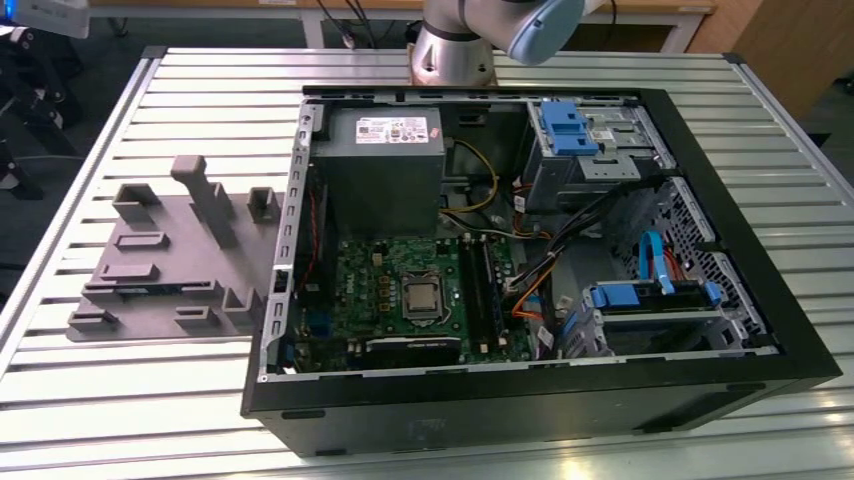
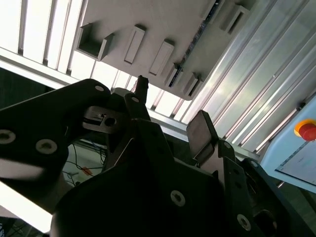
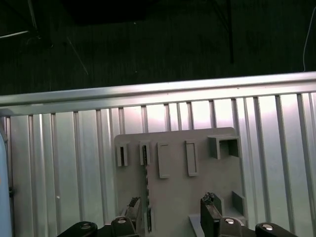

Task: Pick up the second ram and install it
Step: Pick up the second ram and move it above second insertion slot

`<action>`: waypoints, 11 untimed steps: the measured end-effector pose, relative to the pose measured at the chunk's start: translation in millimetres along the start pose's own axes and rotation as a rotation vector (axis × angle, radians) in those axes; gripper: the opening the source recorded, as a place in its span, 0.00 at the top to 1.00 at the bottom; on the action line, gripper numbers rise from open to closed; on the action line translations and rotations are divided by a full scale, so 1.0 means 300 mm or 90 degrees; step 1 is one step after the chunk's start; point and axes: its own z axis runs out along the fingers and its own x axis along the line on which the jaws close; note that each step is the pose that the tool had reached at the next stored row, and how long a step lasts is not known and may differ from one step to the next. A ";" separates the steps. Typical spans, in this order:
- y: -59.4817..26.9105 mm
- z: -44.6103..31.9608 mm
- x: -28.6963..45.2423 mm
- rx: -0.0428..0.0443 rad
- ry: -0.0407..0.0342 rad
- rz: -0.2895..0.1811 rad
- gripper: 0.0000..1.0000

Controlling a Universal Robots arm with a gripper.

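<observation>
Gripper [image 3: 173, 213], fingers [image 3: 211, 211] part open, empty, grey fixture [image 3: 217, 174] beyond, in both wrist views; computer case [image 1: 534, 402] in exterior view

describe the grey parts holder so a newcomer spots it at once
Find the open black computer case on the slatted metal table. Beside it, on the exterior view's left, lies the grey holder. It is a matte plate with upright posts and slotted blocks, unlike the shiny slats beneath.
</observation>
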 end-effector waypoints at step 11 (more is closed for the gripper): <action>-0.001 0.018 0.000 0.0006 0.0000 0.000 0.41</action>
